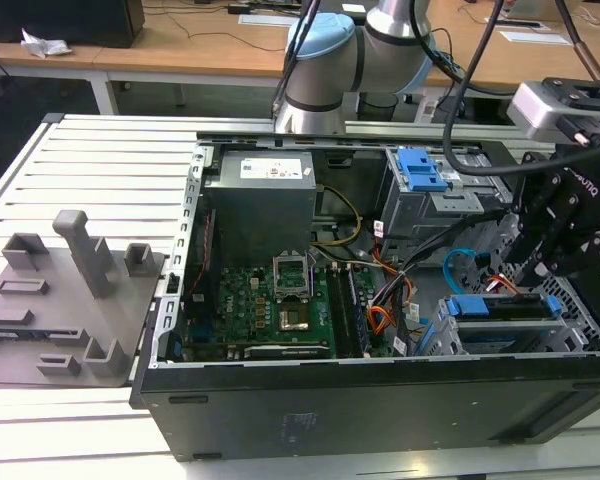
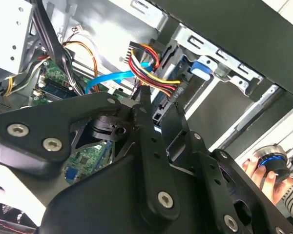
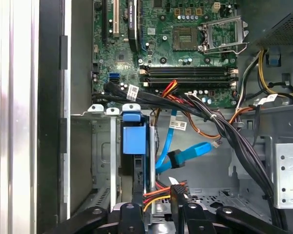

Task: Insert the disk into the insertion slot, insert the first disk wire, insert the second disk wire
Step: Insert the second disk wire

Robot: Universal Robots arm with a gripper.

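Observation:
The disk [image 1: 500, 308] sits in its blue carrier inside the insertion slot [image 1: 442, 338], the perforated cage at the case's front corner on the exterior view's right. The first wrist view looks down on the carrier's blue tab [image 3: 134, 138] between the cage walls [image 3: 100, 146]. My gripper [image 1: 536, 274] hangs right beside the disk's end. In the second wrist view its fingers [image 2: 143, 100] are part open and empty near the black plug of a red, yellow and black wire bundle [image 2: 154, 70], by the disk's edge. A blue flat wire [image 3: 185, 156] with a black plug lies loose nearby.
The open case [image 1: 380, 400] holds a motherboard [image 1: 270, 300], a power supply [image 1: 260, 200] and a taller grey cage with a blue tab [image 1: 420, 168]. Thick black cables [image 3: 234, 136] cross beside the slot. A grey fixture plate [image 1: 60, 300] lies on the exterior view's left. A person's hand [image 2: 263, 170] holds a round device.

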